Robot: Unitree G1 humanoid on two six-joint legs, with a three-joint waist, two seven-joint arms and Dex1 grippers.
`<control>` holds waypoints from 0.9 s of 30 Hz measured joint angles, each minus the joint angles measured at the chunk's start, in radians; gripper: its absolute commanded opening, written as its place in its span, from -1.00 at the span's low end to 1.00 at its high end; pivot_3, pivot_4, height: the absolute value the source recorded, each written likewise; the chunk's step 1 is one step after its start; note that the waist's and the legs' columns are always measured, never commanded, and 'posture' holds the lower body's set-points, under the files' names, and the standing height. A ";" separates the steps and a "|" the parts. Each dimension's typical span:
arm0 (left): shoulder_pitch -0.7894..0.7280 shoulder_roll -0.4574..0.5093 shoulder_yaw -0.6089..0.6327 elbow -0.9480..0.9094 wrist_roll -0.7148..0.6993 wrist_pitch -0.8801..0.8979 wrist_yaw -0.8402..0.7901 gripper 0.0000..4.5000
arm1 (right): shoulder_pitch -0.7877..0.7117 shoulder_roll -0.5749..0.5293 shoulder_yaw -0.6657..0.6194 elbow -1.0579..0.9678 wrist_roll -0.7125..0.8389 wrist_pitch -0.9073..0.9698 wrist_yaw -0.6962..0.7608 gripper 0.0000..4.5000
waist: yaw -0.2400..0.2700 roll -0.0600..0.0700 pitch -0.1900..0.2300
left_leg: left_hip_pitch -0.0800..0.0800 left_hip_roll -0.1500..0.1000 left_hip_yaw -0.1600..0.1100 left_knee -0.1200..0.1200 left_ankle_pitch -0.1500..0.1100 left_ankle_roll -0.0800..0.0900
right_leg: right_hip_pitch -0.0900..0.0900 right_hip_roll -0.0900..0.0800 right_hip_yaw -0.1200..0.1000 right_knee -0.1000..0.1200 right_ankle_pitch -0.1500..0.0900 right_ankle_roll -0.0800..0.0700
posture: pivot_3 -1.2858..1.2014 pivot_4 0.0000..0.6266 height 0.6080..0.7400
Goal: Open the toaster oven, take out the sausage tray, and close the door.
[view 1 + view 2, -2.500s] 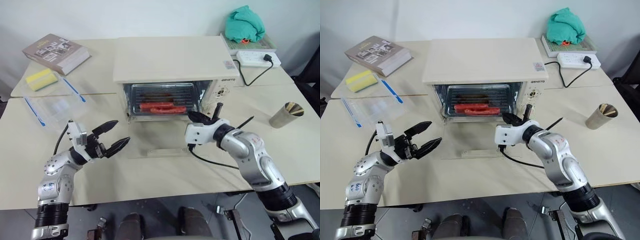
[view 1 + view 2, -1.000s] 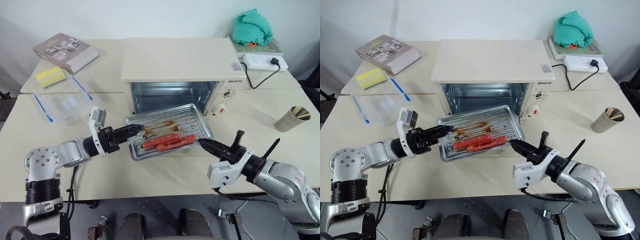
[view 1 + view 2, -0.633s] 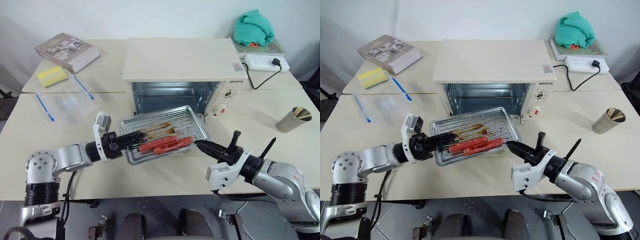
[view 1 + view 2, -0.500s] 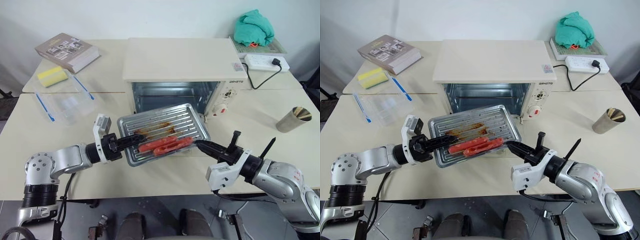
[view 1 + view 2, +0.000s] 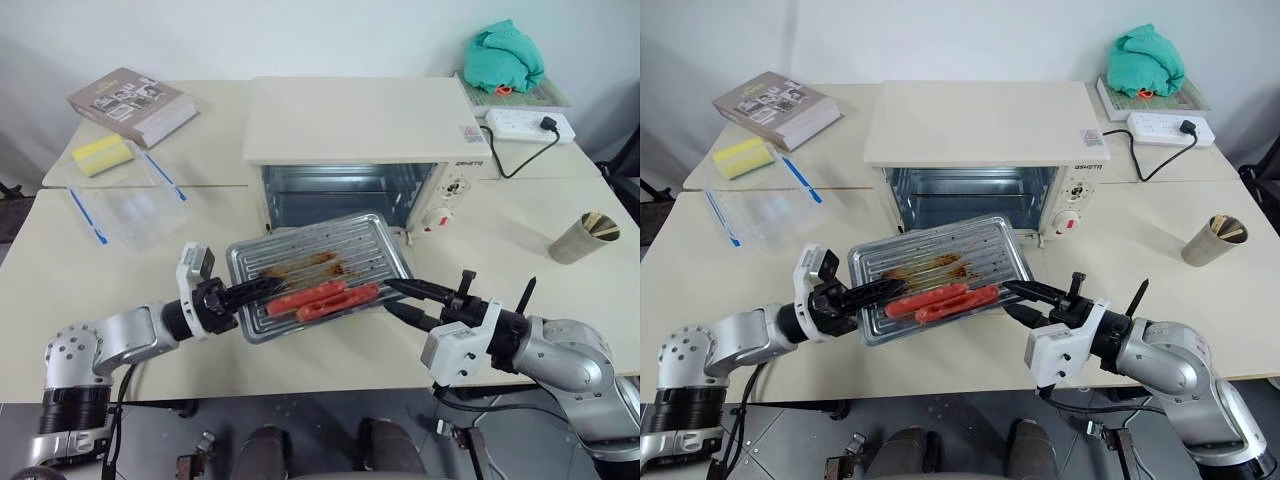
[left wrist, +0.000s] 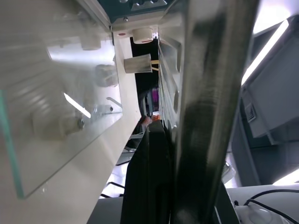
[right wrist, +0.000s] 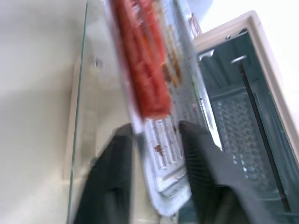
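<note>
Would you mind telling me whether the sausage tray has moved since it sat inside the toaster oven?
Yes. The sausage tray has come out toward the robot and now sits in front of the toaster oven, over the lowered door, with the left gripper clamped on its edge.

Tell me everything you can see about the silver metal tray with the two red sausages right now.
The shallow rectangular silver metal tray has a ridged bottom, a raised rim and brown grease marks. Two red sausages lie side by side near its front edge. It is out of the cream-white toaster oven, held tilted in the air before the open cavity. The left gripper is shut on its left rim; the right gripper, fingers apart, straddles its right edge.
</note>
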 measured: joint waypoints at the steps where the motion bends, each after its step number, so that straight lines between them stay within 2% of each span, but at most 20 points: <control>1: 0.010 0.000 0.010 0.000 0.000 0.004 -0.006 -1.00 | 0.000 0.000 0.000 0.000 0.024 -0.006 0.009 0.20 | 0.000 0.000 0.000 | 0.000 0.000 0.000 0.000 0.000 0.000 | 0.000 0.000 0.000 0.000 0.000 0.000 | 0.03 -0.52 1.00; 6: 0.111 0.035 0.110 0.043 0.001 0.031 -0.085 -1.00 | 0.044 -0.024 -0.004 0.009 0.245 -0.007 0.100 0.92 | -0.001 0.000 0.000 | 0.000 0.000 0.000 -0.001 0.000 0.000 | 0.000 0.000 0.000 -0.001 0.000 0.000 | 0.03 -0.52 1.00; 7: 0.130 0.036 0.133 0.044 0.001 0.035 -0.100 -1.00 | 0.048 -0.030 -0.009 0.012 0.293 -0.001 0.118 0.98 | -0.001 0.000 0.000 | 0.000 0.000 0.000 -0.001 0.000 0.000 | 0.000 0.000 0.000 -0.001 0.000 0.000 | 0.03 -0.52 1.00; 10: 0.185 0.038 0.187 0.044 0.001 0.043 -0.154 -1.00 | 0.089 -0.056 -0.052 0.018 0.435 0.058 0.170 0.98 | 0.002 0.000 0.000 | 0.000 0.000 0.000 -0.001 0.000 0.000 | 0.003 0.000 0.000 -0.004 0.000 -0.001 | 0.03 -0.52 1.00; 14: 0.300 0.056 0.258 0.037 0.001 0.052 -0.225 -1.00 | 0.121 -0.061 -0.123 0.069 0.542 0.142 0.196 0.98 | 0.001 0.000 0.000 | 0.001 0.000 -0.001 -0.001 -0.001 0.001 | 0.004 0.000 0.000 -0.007 0.000 -0.001 | 0.03 -0.52 1.00; 17: 0.391 0.056 0.317 0.029 0.002 0.048 -0.273 -1.00 | 0.114 -0.066 -0.166 0.135 0.594 0.228 0.198 0.72 | -0.002 0.000 0.000 | 0.001 0.001 -0.001 -0.001 -0.001 0.002 | 0.004 0.000 0.000 -0.008 -0.001 -0.002 | 0.03 -0.52 1.00; 21: 0.495 0.009 0.433 -0.004 0.002 0.013 -0.320 -1.00 | 0.075 -0.067 -0.213 0.239 0.660 0.362 0.199 0.09 | -0.001 0.000 0.000 | 0.001 0.001 -0.001 -0.001 -0.001 0.002 | 0.003 0.000 0.001 -0.008 -0.001 -0.002 | 0.03 -0.52 1.00; 27: 0.602 -0.095 0.592 -0.015 0.002 -0.057 -0.322 -1.00 | -0.007 -0.067 -0.193 0.442 0.628 0.392 0.262 -0.82 | -0.001 -0.001 -0.001 | 0.000 0.001 -0.001 -0.001 -0.002 0.003 | 0.004 0.000 0.000 -0.010 -0.001 -0.002 | 0.03 -0.52 1.00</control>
